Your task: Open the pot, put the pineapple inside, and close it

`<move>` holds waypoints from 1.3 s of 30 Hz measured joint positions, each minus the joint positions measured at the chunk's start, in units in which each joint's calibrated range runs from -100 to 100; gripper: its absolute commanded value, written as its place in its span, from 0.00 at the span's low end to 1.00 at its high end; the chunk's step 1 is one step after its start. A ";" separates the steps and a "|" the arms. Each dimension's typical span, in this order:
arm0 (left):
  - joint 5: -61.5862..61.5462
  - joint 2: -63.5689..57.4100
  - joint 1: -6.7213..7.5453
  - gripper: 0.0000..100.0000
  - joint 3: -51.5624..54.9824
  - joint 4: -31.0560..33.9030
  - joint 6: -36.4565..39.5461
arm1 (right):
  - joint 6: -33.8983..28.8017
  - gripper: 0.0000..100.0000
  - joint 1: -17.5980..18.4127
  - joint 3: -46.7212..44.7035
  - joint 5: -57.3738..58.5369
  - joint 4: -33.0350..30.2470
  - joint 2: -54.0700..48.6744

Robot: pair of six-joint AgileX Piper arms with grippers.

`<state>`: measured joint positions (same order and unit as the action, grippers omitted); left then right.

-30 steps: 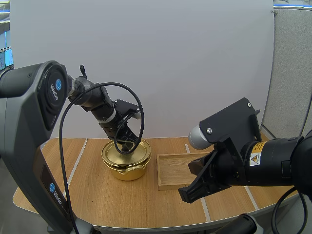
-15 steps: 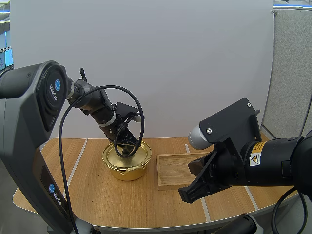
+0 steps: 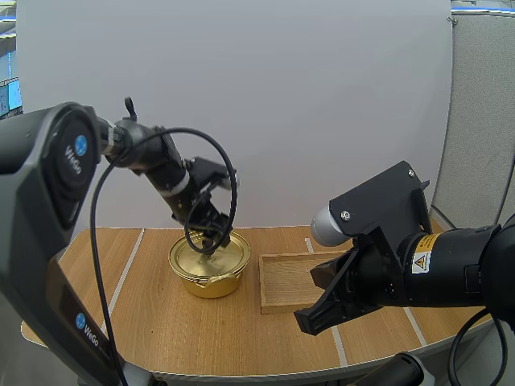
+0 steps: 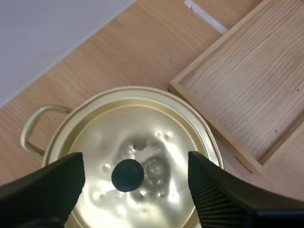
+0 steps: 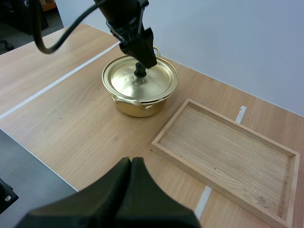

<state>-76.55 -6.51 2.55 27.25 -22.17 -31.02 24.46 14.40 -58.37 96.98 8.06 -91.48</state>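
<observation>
Pot (image 3: 208, 273) sits on the worktop (image 3: 145, 322) with its lid (image 4: 156, 142) on, and the wooden tray (image 3: 283, 281) is just beside it at 3 o'clock. Left claw (image 3: 211, 239) hangs right over the lid with its fingers (image 4: 47, 185) spread wide. The black knob (image 4: 127, 175) is between them with gaps on both sides, so no grip. Right claw (image 5: 131, 164) is around 5 o'clock from the pot, near the tray's front edge, pressed together into one wedge and holding nothing.
</observation>
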 measured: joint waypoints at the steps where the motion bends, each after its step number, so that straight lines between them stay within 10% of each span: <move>1: -1.36 -1.59 0.00 1.00 -1.24 0.00 0.31 | 0.00 0.00 0.00 0.00 0.00 -0.15 0.00; 39: -23.35 -70.03 0.00 1.00 4.08 1.50 8.06 | 0.00 0.00 -0.31 0.00 0.00 -3.79 0.00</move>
<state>-99.90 -76.54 2.55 31.33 -20.67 -22.96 24.46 14.09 -58.37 96.98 4.27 -91.48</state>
